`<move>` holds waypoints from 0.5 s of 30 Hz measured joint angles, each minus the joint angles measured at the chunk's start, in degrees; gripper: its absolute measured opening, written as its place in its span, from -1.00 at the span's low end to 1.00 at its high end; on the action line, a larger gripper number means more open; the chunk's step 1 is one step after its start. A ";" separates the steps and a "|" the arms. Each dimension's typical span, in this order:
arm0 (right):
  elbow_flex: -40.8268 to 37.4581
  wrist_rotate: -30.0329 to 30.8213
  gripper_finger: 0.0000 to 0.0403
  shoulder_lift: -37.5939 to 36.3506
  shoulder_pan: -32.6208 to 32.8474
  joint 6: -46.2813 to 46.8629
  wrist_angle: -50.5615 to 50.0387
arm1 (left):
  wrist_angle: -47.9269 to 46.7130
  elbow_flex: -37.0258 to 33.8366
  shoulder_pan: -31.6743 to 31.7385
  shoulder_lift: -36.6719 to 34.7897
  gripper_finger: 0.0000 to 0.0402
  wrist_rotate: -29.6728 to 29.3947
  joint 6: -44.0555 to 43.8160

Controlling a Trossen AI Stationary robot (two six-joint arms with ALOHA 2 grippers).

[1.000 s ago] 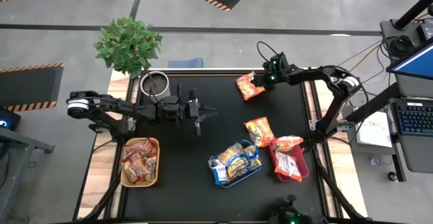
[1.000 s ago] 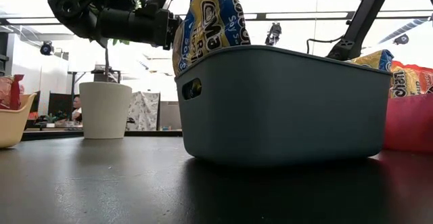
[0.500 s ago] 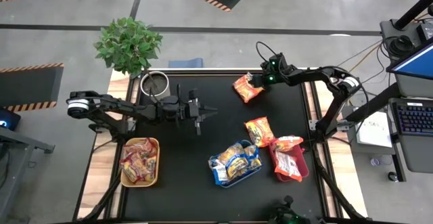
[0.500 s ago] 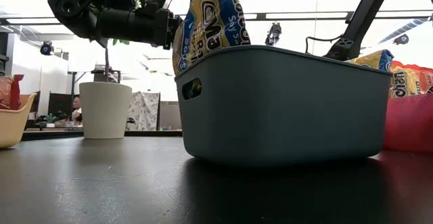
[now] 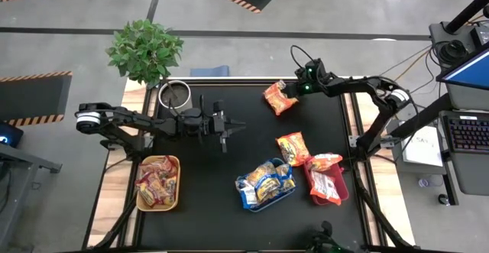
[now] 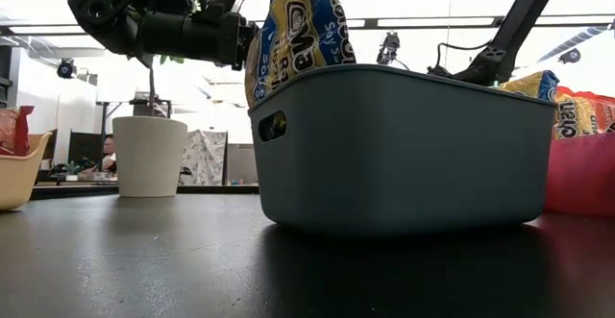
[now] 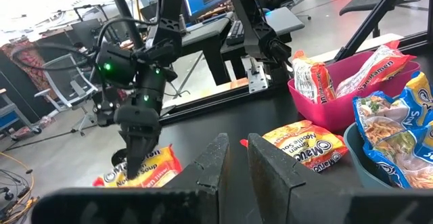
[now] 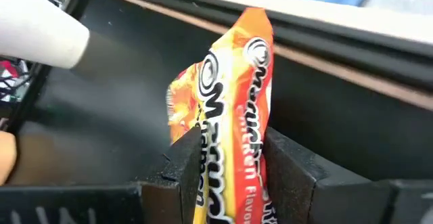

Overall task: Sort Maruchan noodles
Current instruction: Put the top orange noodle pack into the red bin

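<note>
Gripping an orange packet (image 5: pixel 278 98), right gripper (image 5: pixel 293 92) nears the table (image 5: pixel 199 207) edge.

Open tabletop (image 5: pixel 191 192) between yellow tray (image 5: pixel 158 183) and blue tray (image 5: pixel 265 184); left arm (image 5: pixel 153 123) spans above.

Orange Maruchan pkt (image 8: pixel 233 109) upright betw. right fingers (image 8: pixel 186 160), prob. off table.
</note>
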 joint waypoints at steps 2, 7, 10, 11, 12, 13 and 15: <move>0.00 -0.06 -0.36 -1.50 0.32 -0.03 0.10 | 0.00 0.00 0.00 0.00 -0.80 0.00 0.00; 0.00 -1.21 -0.39 -4.79 1.63 0.02 -0.05 | 0.01 0.00 -0.02 -0.02 -0.80 0.00 0.00; -0.02 -1.29 -0.43 -6.49 2.85 0.02 0.10 | 0.01 0.00 -0.02 -0.02 -0.80 0.00 0.00; -0.02 -1.29 -0.44 -6.90 3.21 0.02 0.03 | 0.01 0.00 0.00 -0.02 -0.80 0.00 0.00; -0.02 -1.31 -0.45 -7.23 3.58 0.02 -0.02 | 0.03 0.00 0.00 -0.02 -0.80 0.00 0.02; -0.02 -1.31 -0.45 -7.46 3.99 0.03 -0.04 | 0.03 0.00 0.00 -0.04 -0.80 0.00 0.00; -0.02 -1.31 -0.45 -7.84 4.69 0.04 -0.05 | 0.12 0.00 0.00 -0.04 -0.80 -0.01 0.00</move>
